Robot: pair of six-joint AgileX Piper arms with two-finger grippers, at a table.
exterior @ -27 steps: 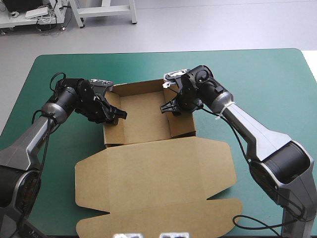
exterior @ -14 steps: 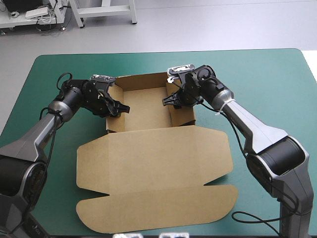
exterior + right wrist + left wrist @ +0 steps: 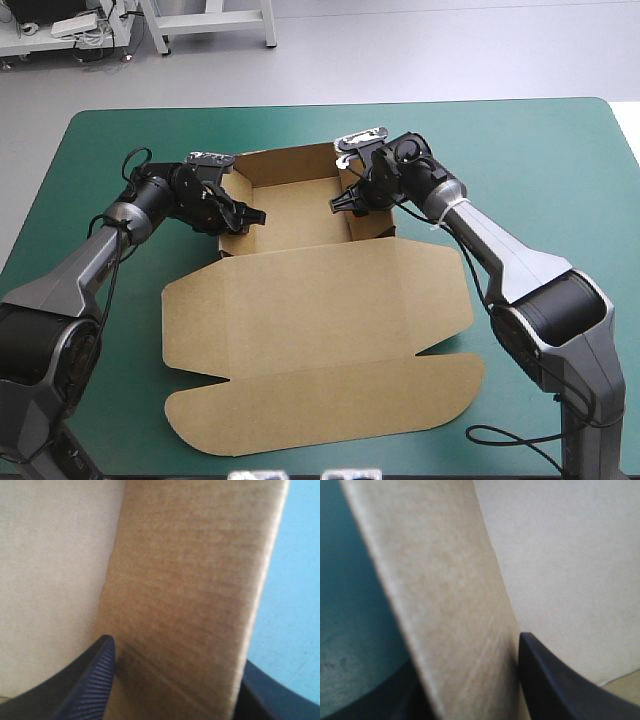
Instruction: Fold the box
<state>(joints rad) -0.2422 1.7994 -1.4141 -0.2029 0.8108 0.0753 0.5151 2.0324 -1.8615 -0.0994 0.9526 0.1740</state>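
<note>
The box (image 3: 310, 310) lies at the middle of the teal-green table cover (image 3: 540, 150). It is an open tray at the far end, with the lid spread flat toward the near edge. The tray's far, left and right walls stand upright. Its bare brown floor shows inside, and one black finger of each gripper reaches in over a side wall. The lid is a wide brown sheet with notched corners and a rounded flap along its near side. It is broader from left to right than the tray. Taken whole, the board runs from far to near, with the tray's open side facing up and the lid's free edge pointing at the near edge, skewed slightly.

The left gripper (image 3: 240, 215) sits astride the tray's left wall. In the left wrist view the wall stands between its fingers (image 3: 555, 680), which are part open around the board. The right gripper (image 3: 345, 205) straddles the right wall in the same way, with one finger (image 3: 90, 680) inside the tray and the other outside over the cover.
</note>
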